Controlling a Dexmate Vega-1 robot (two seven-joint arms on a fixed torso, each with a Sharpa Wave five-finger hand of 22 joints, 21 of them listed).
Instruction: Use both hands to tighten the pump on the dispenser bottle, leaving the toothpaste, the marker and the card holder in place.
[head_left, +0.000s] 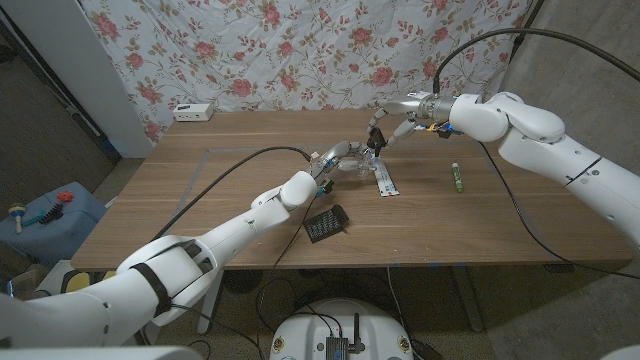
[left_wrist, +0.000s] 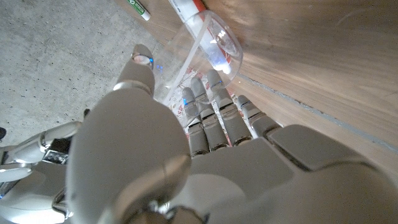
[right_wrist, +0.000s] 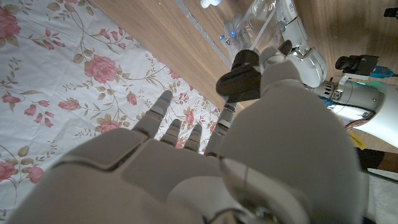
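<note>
Clear plastic shows between the fingers of the left hand (head_left: 338, 158): the dispenser bottle (left_wrist: 200, 45) stands on the wooden table (head_left: 200, 190), and the left wrist view shows the fingers (left_wrist: 211, 115) wrapped around one side of its see-through body with the thumb on the other, so this hand grips the bottle. Nearer the robot than that hand, beside its forearm, a dark card holder (head_left: 326, 223) lies on the wood. Just beside the left hand, on its outer right side, lies the toothpaste (head_left: 384, 182), a white tube with its length running away from the robot. Directly above the bottle, the right hand (head_left: 393, 118) reaches down; in the right wrist view its thumb and fingers are open just short of the black pump (right_wrist: 239, 76), not gripping it. Below the right forearm, well apart from both hands, a green and white marker (head_left: 456, 178) lies on the table. Beyond everything hangs a flowered cloth (head_left: 300, 50), with a white power strip (head_left: 193, 111) at the far table edge.
</note>
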